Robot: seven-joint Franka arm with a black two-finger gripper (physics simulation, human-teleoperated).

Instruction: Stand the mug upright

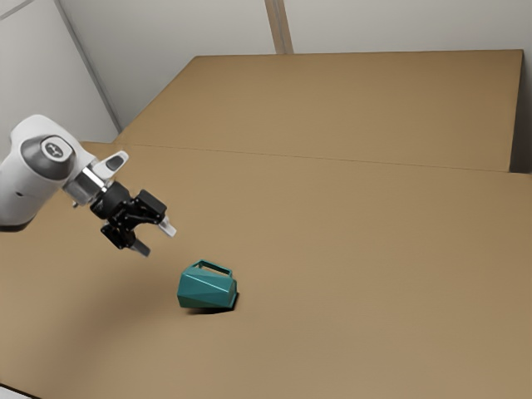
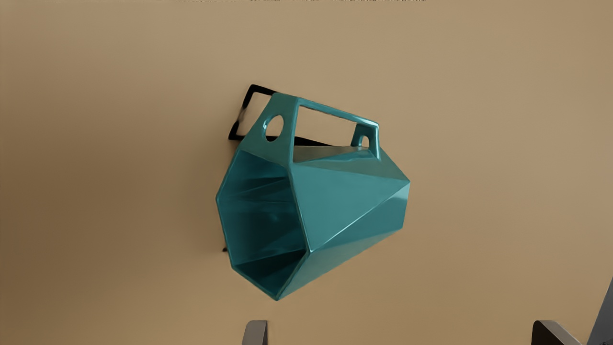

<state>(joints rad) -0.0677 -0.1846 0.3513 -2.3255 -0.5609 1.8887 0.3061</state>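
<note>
The gripper [image 1: 158,239] hangs above the table in the exterior view, up and to the left of the mug, its fingers spread with nothing between them. Teal and faceted, the mug [image 1: 206,288] lies on its side, its handle on the upper side. In the wrist view the mug [image 2: 349,206] shows its open mouth and its handle, apart from the open gripper [image 2: 400,333], whose two fingertips stand wide apart. The mug's underside against the table is hidden.
The brown tabletop [image 1: 349,249] extends around the mug. A brown raised panel or second surface [image 1: 357,108] adjoins it along a seam at the exterior view's top, with pale walls [image 1: 191,25] behind.
</note>
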